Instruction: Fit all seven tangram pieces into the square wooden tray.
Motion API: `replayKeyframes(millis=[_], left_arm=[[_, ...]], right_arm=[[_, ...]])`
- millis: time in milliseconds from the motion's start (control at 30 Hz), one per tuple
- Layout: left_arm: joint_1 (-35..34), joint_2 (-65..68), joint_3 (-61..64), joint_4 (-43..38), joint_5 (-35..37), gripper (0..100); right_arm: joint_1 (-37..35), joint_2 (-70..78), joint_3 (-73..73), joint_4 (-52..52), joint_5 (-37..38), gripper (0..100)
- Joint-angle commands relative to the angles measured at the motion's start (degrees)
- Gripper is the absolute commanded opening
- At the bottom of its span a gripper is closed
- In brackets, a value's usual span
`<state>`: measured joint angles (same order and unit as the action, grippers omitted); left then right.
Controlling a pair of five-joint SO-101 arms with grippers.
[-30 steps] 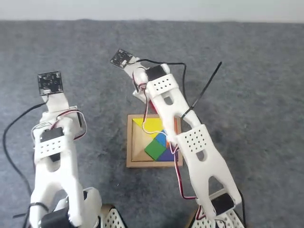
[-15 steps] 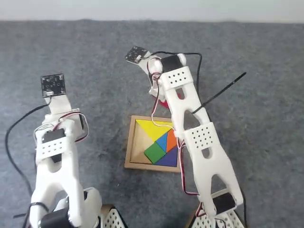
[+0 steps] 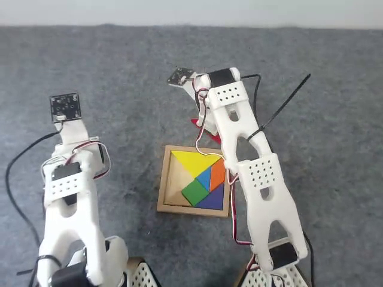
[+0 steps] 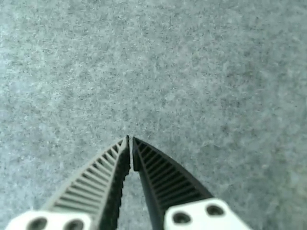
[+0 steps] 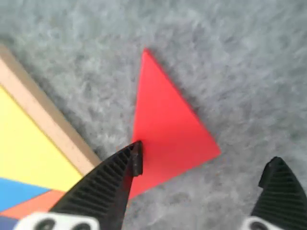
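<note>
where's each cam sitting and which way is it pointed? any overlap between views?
High view: fixed overhead, looking down on grey carpet; left arm, right arm, wooden tray.
Left wrist view: on left wrist, facing carpet; own shut fingers.
Right wrist view: on right wrist, facing red triangle beside the tray's edge; own open fingers.
Shared: high and right wrist views both show tray and red triangle.

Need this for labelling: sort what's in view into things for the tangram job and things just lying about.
Job: tray; yellow piece, blue piece, orange piece, green piece, purple piece, all in it; red triangle on the carpet beside it; right hand, open over the triangle.

Lying about: carpet; left hand, shut over bare carpet.
</note>
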<state>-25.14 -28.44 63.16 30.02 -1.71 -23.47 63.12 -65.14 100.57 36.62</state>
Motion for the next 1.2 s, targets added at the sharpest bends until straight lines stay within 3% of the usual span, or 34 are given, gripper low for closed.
replayKeyframes(millis=[0, 767, 1167], left_arm=[[-0.18, -0.62, -0.92, -0.79, -0.35, 1], [-0.09, -0.62, -0.84, -0.88, -0.35, 1], [-0.09, -0.62, -0.84, -0.88, -0.35, 1]], right_arm=[[0.13, -5.14, 1.67, 1.8, 0.35, 38.8], [-2.77, -3.82, 1.76, 1.98, 0.35, 38.7], [0.48, 0.75, 1.67, -2.42, 0.79, 38.7]])
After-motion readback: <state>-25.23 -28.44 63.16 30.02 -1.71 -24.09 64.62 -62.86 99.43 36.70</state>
